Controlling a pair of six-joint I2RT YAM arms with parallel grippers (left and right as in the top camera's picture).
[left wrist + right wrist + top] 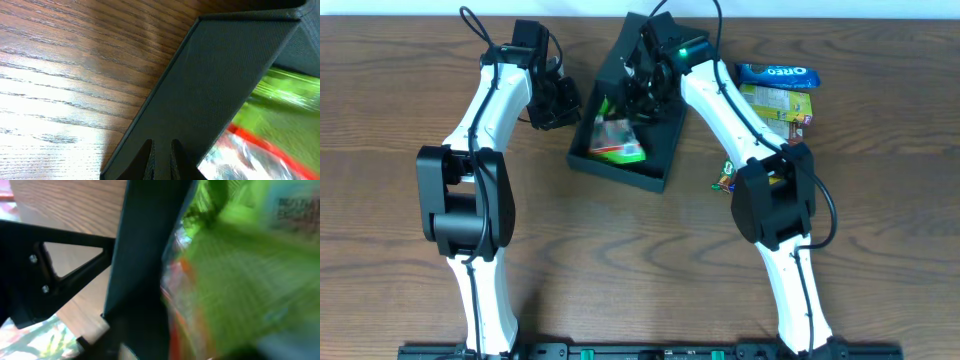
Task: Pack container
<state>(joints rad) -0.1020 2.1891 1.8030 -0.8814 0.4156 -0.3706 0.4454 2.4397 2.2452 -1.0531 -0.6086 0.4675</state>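
Overhead view: the container (620,172) lies in the upper centre of the frame on the wooden table (880,250). Its flap lid is open and points to the top edge. The long axis, from box to lid, runs nearly from bottom to top of the frame and leans a little to the right at the top. Inside I see a green packet (617,142). Outside, at the upper right, lie an Oreo packet (777,73), a yellow-green packet (778,104) and another packet just below it, and a small packet (724,178) lies beside the right arm. So I judge the packing as begun, with these left to pack and the lid left to close. The right gripper (645,85) hangs over the box, and the left gripper (558,100) is just beside its left wall.

Left wrist view: the box wall crosses the frame from lower left to upper right. The fingertips stand close together at the bottom edge. Whether they pinch the wall, I cannot tell.

Right wrist view: the picture is blurred. One finger (55,275) stands far at the left, outside the wall, so the jaws look spread wide. The packet fills the right side, and I see nothing clamped.
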